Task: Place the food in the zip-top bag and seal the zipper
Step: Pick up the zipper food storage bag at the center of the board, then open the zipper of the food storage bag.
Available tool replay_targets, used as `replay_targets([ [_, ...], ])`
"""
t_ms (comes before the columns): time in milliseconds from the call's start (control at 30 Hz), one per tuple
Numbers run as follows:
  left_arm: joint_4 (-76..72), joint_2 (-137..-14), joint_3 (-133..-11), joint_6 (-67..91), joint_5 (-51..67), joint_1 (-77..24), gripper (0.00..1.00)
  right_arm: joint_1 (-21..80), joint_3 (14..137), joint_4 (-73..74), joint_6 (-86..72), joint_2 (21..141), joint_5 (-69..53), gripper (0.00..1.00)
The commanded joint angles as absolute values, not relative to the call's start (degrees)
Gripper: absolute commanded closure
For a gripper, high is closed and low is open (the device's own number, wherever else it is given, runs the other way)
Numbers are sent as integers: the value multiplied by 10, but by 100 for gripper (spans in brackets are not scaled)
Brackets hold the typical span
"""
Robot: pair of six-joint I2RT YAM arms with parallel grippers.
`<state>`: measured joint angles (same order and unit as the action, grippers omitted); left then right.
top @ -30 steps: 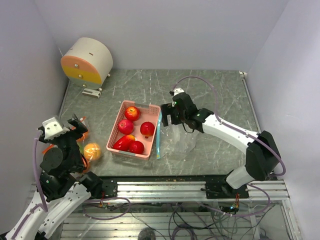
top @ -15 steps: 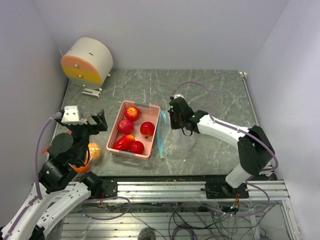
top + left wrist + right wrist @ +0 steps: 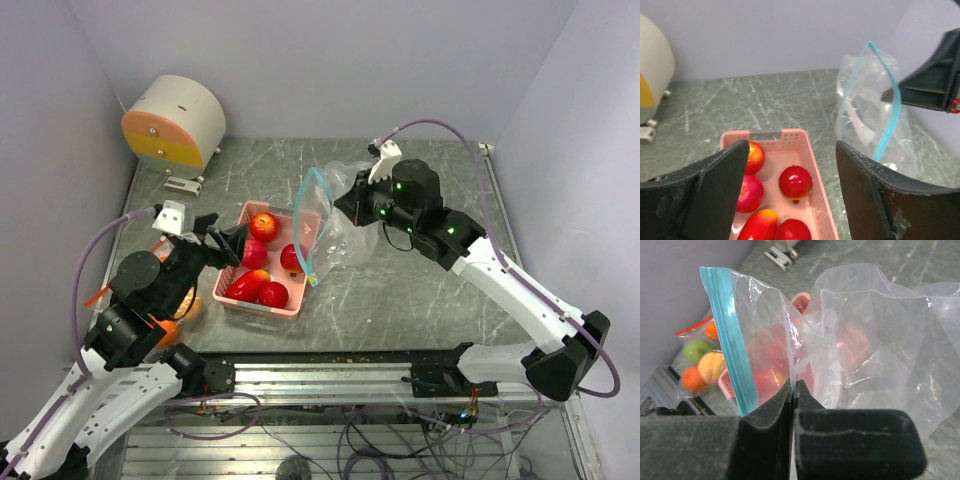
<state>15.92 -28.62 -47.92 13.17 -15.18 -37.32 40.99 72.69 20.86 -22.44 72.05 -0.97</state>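
Right gripper point(image 3: 792, 389) tight on the zip-top bag point(image 3: 875, 325).

Brightly, evenly lit from above, casting only soft shadows. Glaring faintly off bag point(image 3: 880, 315). Blurred at near fingers point(image 3: 715, 195).

- The basket point(image 3: 232, 262) is pink, with rows of small slots in its walls.
- Inside the basket, the apples point(image 3: 264, 226) are glossy red; one red fruit point(image 3: 759, 224) has a yellow patch.
- Right of the basket, the zip-top bag point(image 3: 875, 325) is clear and its zipper point(image 3: 727, 340) is teal-blue.
- Left of the basket are a green apple point(image 3: 696, 349), a yellow-orange fruit point(image 3: 712, 366) and an orange point(image 3: 690, 379).
- Under the basket, the table point(image 3: 420, 290) is grey-green with pale veins.
- Behind the basket to its left, the drum point(image 3: 190, 115) is cream with orange and yellow bands.
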Motion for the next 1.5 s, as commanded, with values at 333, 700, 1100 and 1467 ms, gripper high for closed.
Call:
replay_targets([
  [333,10,-365,-417,198,-48,-371,24,410,755,88,-251,786,-177,100],
  [700,-27,-398,-381,228,-47,-371,29,410,732,36,-268,775,-239,100],
  [1100,-18,-408,-388,224,-27,-371,93,409,706,-29,-295,758,-269,100],
  [1467,240,-294,-490,147,-330,-371,93,408,728,101,-233,750,-3,97],
])
